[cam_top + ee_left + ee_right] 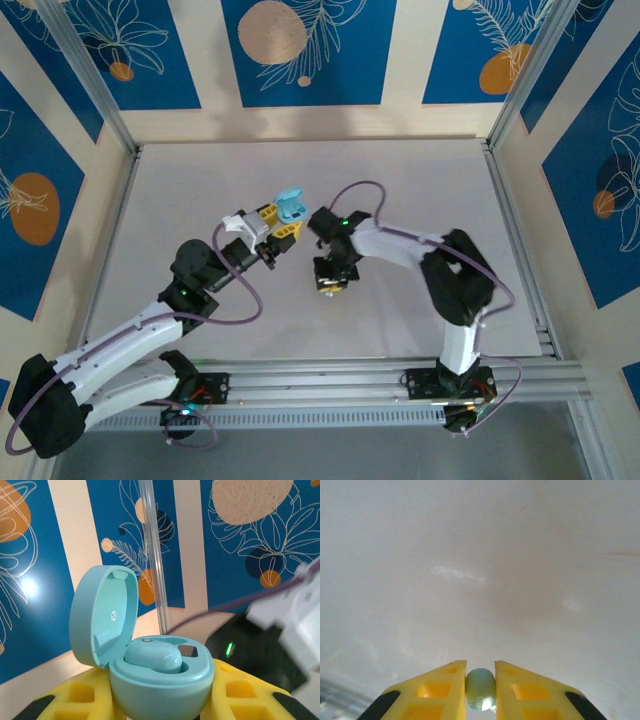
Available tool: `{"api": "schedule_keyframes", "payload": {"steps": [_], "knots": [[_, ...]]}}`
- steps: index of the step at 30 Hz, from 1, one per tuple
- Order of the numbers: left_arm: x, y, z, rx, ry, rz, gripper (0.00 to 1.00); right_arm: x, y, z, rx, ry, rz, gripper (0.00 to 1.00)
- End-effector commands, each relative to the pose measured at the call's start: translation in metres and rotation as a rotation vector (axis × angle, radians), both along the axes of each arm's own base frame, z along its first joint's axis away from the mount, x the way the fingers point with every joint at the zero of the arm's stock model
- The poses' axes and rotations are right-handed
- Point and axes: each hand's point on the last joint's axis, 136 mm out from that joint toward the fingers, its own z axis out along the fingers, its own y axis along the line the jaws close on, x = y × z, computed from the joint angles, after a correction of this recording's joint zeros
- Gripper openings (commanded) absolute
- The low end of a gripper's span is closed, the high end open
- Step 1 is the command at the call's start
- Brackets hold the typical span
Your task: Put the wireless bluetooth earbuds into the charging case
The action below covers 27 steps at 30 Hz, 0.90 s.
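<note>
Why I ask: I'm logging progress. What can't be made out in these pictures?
Left wrist: underside of the case and the left fingers gripping it, cut off by the lower edge.
Right wrist: shape of the earbud, half hidden between the right fingers.
Top: that earbud, too small.

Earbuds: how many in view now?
2. One earbud in the open case held by the left pincer; other earbud pinched in the right pincer. More may be hidden.
</note>
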Motion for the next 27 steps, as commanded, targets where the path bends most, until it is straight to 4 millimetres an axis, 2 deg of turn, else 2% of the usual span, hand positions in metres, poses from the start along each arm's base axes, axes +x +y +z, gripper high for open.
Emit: {"api": "schedule_keyframes", "payload": {"steps": [1, 5, 9, 13, 16, 18, 27], "knots": [[-0.001, -0.008, -0.003, -0.004, 0.001, -0.034, 0.27, 0.022, -0.007, 0.075, 0.249, -0.118, -0.088, 0.2], [0.002, -0.02, -0.013, 0.0, 0.027, -0.078, 0.27, 0.035, -0.035, 0.154, 0.499, -0.221, -0.167, 0.2], [0.001, -0.035, -0.021, 0.004, 0.047, -0.152, 0.27, 0.033, -0.054, 0.232, 0.73, -0.329, -0.163, 0.2], [-0.004, -0.05, -0.023, -0.006, 0.057, -0.248, 0.27, 0.019, -0.052, 0.284, 0.902, -0.37, -0.073, 0.2], [-0.007, -0.06, -0.024, -0.011, 0.072, -0.313, 0.27, 0.011, -0.045, 0.301, 0.991, -0.359, -0.014, 0.2], [-0.009, -0.063, -0.022, -0.023, 0.076, -0.343, 0.27, 0.008, -0.04, 0.306, 1.029, -0.346, 0.018, 0.2], [-0.012, -0.07, -0.017, -0.031, 0.08, -0.393, 0.27, 0.008, -0.03, 0.293, 1.031, -0.29, 0.034, 0.21]]}}
